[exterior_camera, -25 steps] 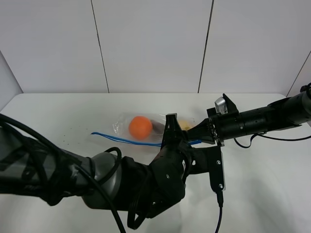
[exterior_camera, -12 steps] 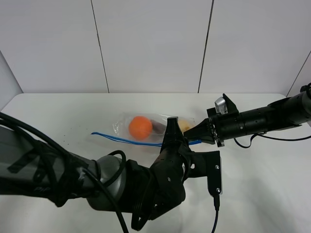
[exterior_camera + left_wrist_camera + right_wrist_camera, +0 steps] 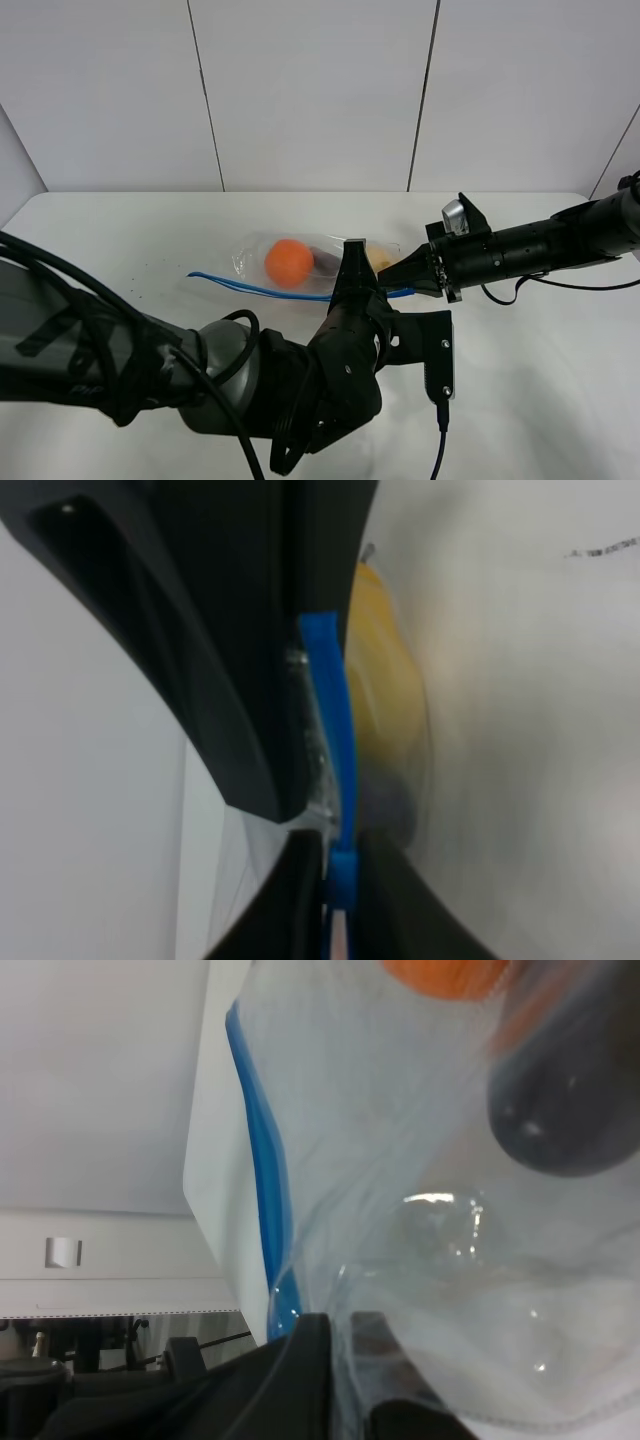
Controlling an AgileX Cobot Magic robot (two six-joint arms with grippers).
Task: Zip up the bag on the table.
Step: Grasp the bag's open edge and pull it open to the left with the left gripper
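Closest to me, the left arm is stretching up from the near edge of the desk (image 3: pixel 120 240), bulky and black with cables looping round it. Its left gripper (image 3: pixel 354 262) is pointing at the bag (image 3: pixel 300 265), and in the wrist view the left gripper (image 3: pixel 336 880) is pinching tight on the blue zipper strip (image 3: pixel 335 710), the jaws pressed together with only the strip between them.

The bag is lying flat on the desk about midway across and nearer the far edge than the near one. Its blue zipper strip (image 3: pixel 250 288) is running along the side facing me. Through the clear plastic an orange (image 3: pixel 290 262) is showing toward the left, a dark eggplant (image 3: pixel 322 258) just beside it, and a yellow fruit (image 3: pixel 380 257) at the right end.

From the right edge, the right arm is reaching in low over the desk. The right gripper (image 3: pixel 402 272) is meeting the bag's right end, and its wrist view shows the right gripper (image 3: pixel 340 1360) clamped closed on the crinkly plastic just beside the end of the strip.

Beyond the far edge, a white panelled wall (image 3: pixel 310 90) is closing off the scene.
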